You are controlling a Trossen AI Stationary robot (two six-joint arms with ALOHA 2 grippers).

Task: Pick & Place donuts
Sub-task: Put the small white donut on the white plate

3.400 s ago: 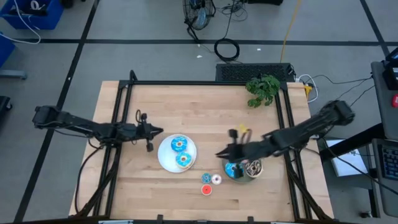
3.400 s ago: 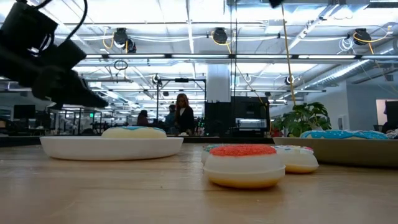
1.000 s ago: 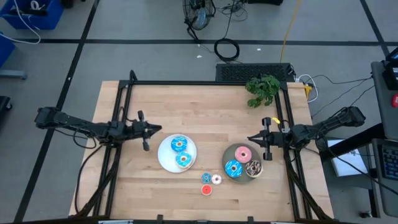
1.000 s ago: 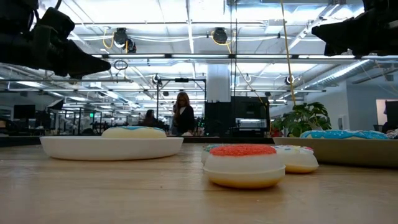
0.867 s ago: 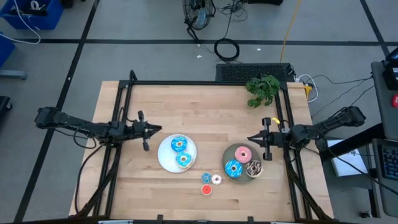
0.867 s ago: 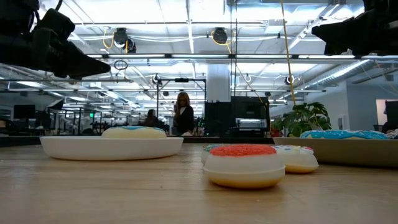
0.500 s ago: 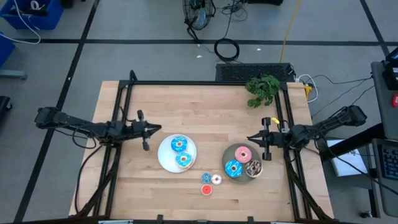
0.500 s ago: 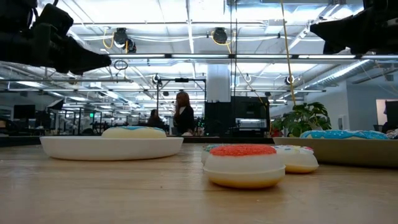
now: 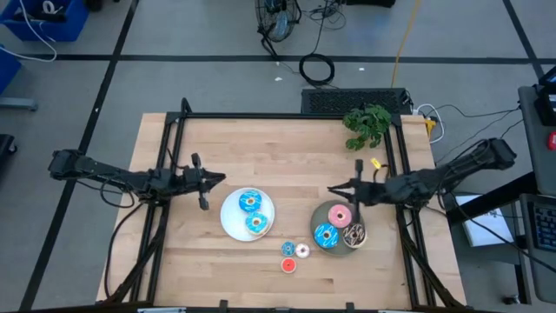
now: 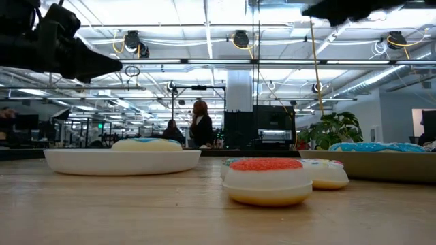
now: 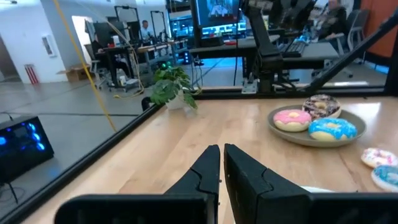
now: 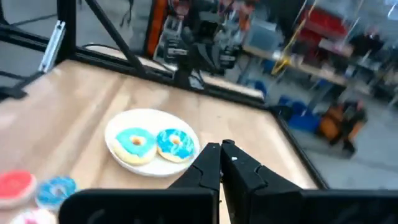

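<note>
Two blue-iced donuts [image 9: 250, 203] [image 9: 257, 223] lie on a white plate [image 9: 228, 222], also in the right wrist view [image 12: 135, 144]. A grey plate [image 9: 340, 249] carries a pink donut [image 9: 340, 215], a blue donut [image 9: 326, 236] and a brown donut [image 9: 354, 235]. Three tiny donuts, blue [image 9: 287, 249], pale pink [image 9: 302, 250] and red [image 9: 287, 265], sit on the table near the front edge. My left gripper [image 9: 222, 180] hovers shut to the left of the white plate. My right gripper [image 9: 331, 189] hovers shut just beyond the grey plate's far rim, pointing left.
A small green plant [image 9: 367, 124] stands at the table's far right corner. A black frame [image 9: 287, 116] runs along the table's far edge and sides. Bare wood lies between the plates and the far edge. People show far off in the room behind [image 10: 199, 122].
My right gripper has moved toward the table's far edge, from over the grey plate to a spot beyond its far rim, staying above the table. Nothing on the table has moved.
</note>
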